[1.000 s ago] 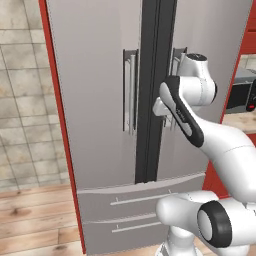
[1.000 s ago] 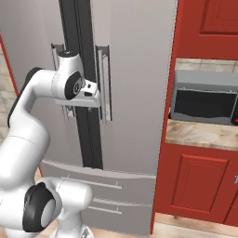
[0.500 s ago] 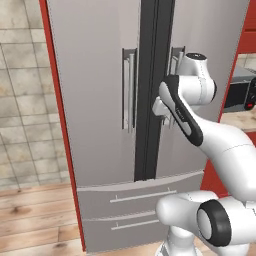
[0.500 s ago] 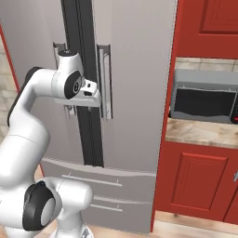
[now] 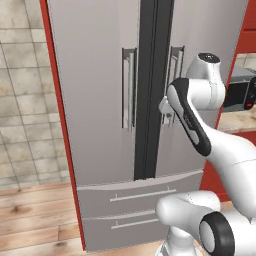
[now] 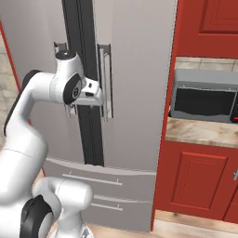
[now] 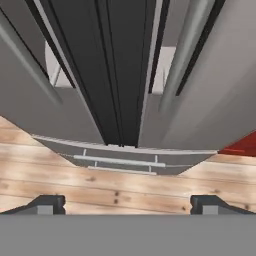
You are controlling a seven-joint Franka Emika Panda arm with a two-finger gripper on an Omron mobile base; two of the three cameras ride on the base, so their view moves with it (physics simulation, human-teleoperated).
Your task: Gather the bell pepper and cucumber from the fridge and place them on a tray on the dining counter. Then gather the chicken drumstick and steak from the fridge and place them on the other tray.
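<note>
tall grey fridge (image 5: 100,100) doors closed | gripper (image 7: 127,202) jaws spread wide, empty, by right light grey vertical handle (image 6: 105,81) | risk: fingers slip past handle; misaligned

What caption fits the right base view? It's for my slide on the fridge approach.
White arm raised before the closed fridge, open gripper beside the right door handle, nothing held.

the fridge (image 7: 210,105) stands directly before the jaws, doors shut. its centre seam (image 7: 122,75) lies midway between them, one handle (image 7: 27,62) to each side, the other handle (image 7: 187,55) opposite. its drawers (image 7: 120,162) and the floor (image 7: 125,192) lie below.
</note>
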